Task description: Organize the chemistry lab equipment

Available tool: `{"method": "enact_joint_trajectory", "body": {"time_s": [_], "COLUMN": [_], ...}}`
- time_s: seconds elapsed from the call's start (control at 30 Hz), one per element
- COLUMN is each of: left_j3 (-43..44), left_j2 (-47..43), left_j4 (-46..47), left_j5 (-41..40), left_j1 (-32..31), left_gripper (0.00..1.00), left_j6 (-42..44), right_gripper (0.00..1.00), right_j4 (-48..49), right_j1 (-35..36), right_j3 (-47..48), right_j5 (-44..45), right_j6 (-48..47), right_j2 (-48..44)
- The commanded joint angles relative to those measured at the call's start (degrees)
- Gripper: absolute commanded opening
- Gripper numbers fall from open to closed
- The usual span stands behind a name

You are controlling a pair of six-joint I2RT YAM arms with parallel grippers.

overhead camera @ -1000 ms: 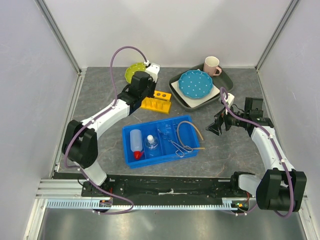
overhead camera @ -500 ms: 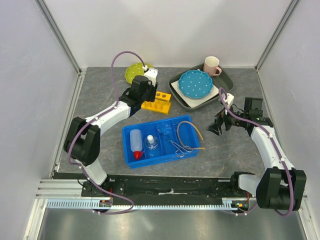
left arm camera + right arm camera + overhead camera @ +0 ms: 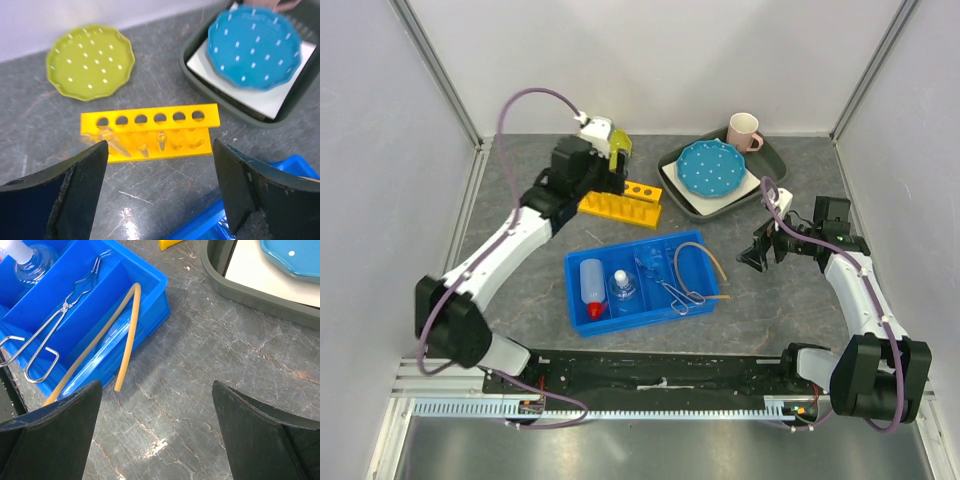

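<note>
A blue tray (image 3: 578,270) holds the lab equipment: a white squeeze bottle (image 3: 591,281) with a red nozzle, a clear flask (image 3: 623,290), thin metal tongs (image 3: 680,293) and a tan tubing loop (image 3: 708,262). In the right wrist view the tongs (image 3: 65,322) and tubing (image 3: 127,340) lie in the tray's right compartments. A yellow tube rack (image 3: 620,205) stands behind the tray, with clear tubes in it (image 3: 161,141). My left gripper (image 3: 592,178) hangs open above the rack (image 3: 150,120) and holds nothing. To the right of the tray, my right gripper (image 3: 756,256) is open over bare table.
A grey tray (image 3: 682,195) at the back right carries a white sheet and a teal polka-dot plate (image 3: 712,168), with a pink mug (image 3: 744,130) behind. A green polka-dot plate (image 3: 90,62) lies behind the rack, mostly hidden by my left arm from above. Walls enclose the table.
My left gripper has opened wide, and the arm has lifted and swung left and back from the rack. The right arm has not moved.
</note>
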Motion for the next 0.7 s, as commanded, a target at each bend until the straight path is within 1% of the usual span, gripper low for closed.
{"method": "enact_joint_trajectory", "body": {"time_s": [0.0,0.07,0.1,0.17,0.2,0.27,0.3,0.4,0.47,0.5,0.57,0.6,0.67], "left_j3": [1.9,-0.37,-1.52,-5.29,-6.53,-9.43,-10.23,-12.08,-12.69,-12.78,-12.61,-12.35,-11.04], "left_j2": [-11.07,-15.29,-16.44,-19.68,-20.4,-20.67,-20.23,-15.94,-12.51,-9.28,-6.36,-3.04,-0.21], "left_j4": [-4.98,-7.44,-8.06,-9.38,-9.99,-11.83,-12.45,-14.3,-15.18,-15.18,-15.09,-15.01,-15.18], "left_j5": [4.99,7.89,10.34,13.25,14.92,15.03,15.9,15.47,13.63,11.79,10.37,9.5,9.31], "left_j1": [6.01,9.71,13.9,18.58,22.96,26.24,29.91,32.57,32.75,32.84,33.02,33.19,33.28], "left_gripper": [0.93,0.93,0.93,0.93,0.92,0.91,0.9,0.87,0.84,0.83,0.82,0.82,0.78], "left_j6": [-2.92,-4.93,-5.56,-7.05,-7.4,-7.23,-7.32,-6.71,-5.83,-5.48,-5.04,-4.86,-4.34], "right_gripper": [0.98,0.98,0.98,0.98,0.98,0.98,0.98,0.98,0.98,0.98,0.98,0.98,0.98], "right_j4": [0.05,0.05,0.13,0.13,0.05,0.05,0.05,0.05,-0.04,0.13,0.05,-0.04,0.05], "right_j1": [-1.06,-1.76,-1.94,-2.2,-2.29,-2.29,-2.29,-2.29,-2.29,-2.29,-2.38,-2.29,-2.38], "right_j3": [-0.82,-0.91,-0.91,-0.91,-0.82,-0.73,-0.73,-0.56,-0.38,-0.38,-0.21,-0.2,-0.29], "right_j5": [-4.2,-4.64,-4.73,-4.82,-4.91,-5.08,-5.26,-5.35,-5.09,-4.82,-4.47,-4.47,-4.38], "right_j6": [-3.09,-3.18,-3.18,-3.1,-3.18,-3.1,-2.92,-2.92,-2.74,-2.66,-2.39,-2.39,-2.39], "right_j2": [-2.51,-2.87,-3.04,-2.96,-2.87,-2.52,-2.52,-2.08,-1.81,-1.55,-1.46,-1.55,-1.64]}}
